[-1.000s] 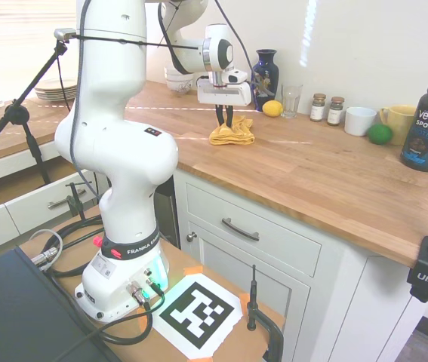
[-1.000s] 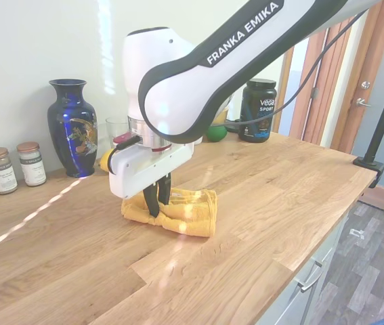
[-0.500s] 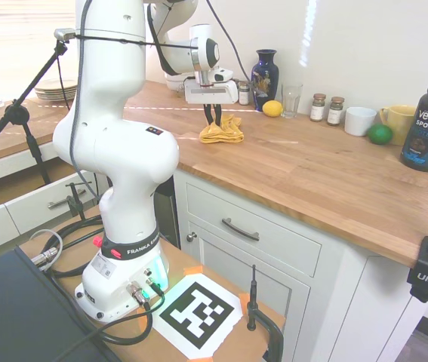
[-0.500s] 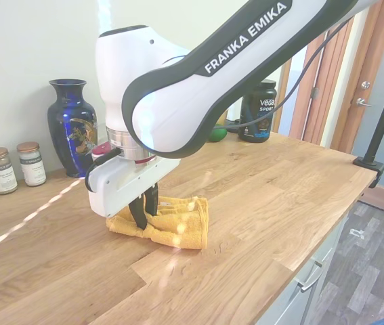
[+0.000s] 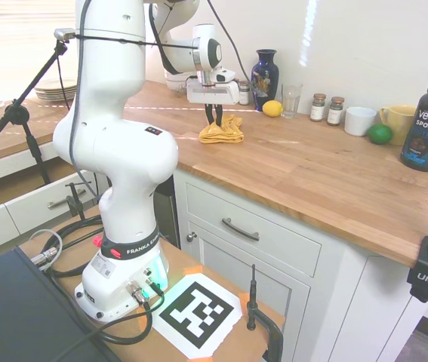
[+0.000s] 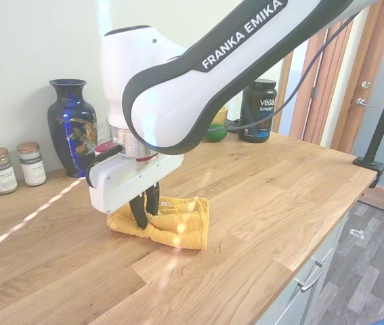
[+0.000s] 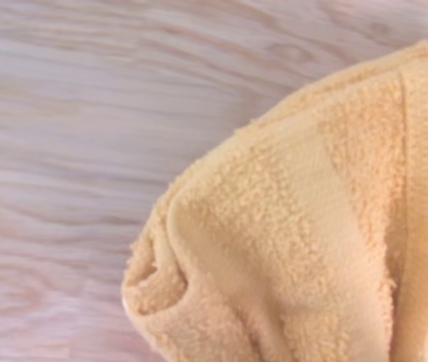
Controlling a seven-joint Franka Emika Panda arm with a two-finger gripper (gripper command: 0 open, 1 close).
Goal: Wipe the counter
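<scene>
End effector (image 6: 143, 215) pinches a bunched yellow towel (image 6: 171, 223) directly beneath it, apparently holding it crumpled on the wooden desk (image 6: 266, 196); the towel trails toward the desk's open length, where unwiped surface lies.

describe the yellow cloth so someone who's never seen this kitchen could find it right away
Find the long wooden counter on white cabinets, then the white arm's gripper pointing straight down at it. The cloth is the crumpled golden terry towel pinched under those fingers. Its nearest yellow neighbour, a lemon by the blue vase, is small, round and smooth.
</scene>
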